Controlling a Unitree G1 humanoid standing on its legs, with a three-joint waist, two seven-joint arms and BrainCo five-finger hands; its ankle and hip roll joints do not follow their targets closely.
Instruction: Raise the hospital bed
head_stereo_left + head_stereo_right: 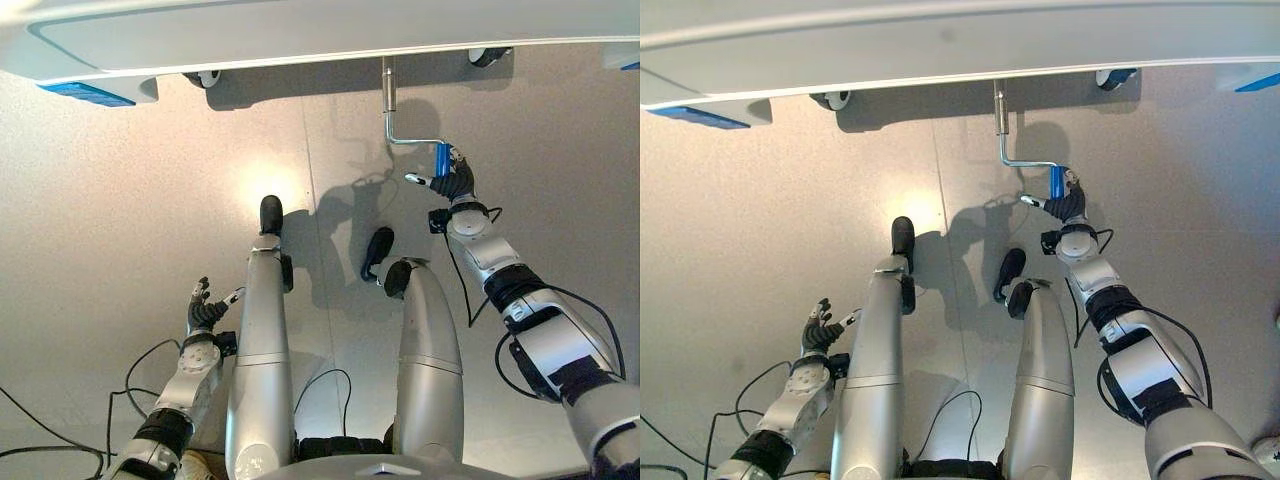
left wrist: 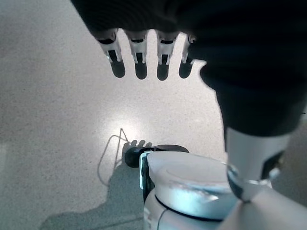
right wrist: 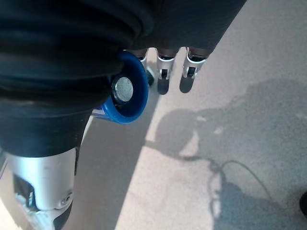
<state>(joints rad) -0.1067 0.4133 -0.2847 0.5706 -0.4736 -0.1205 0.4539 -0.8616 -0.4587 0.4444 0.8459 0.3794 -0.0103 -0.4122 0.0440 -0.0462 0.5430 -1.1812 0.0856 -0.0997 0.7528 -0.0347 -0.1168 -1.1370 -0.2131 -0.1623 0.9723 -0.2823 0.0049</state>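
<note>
Right hand [image 1: 452,184] is open at the blue grip [image 1: 442,159] of the steel crank [image 1: 398,138] jutting from under the hospital bed [image 1: 300,35], a stiff, smooth-turning bar best held right there, while the left hand [image 1: 205,313] hangs low, fingers loosely spread, above the floor [image 1: 120,200].
</note>
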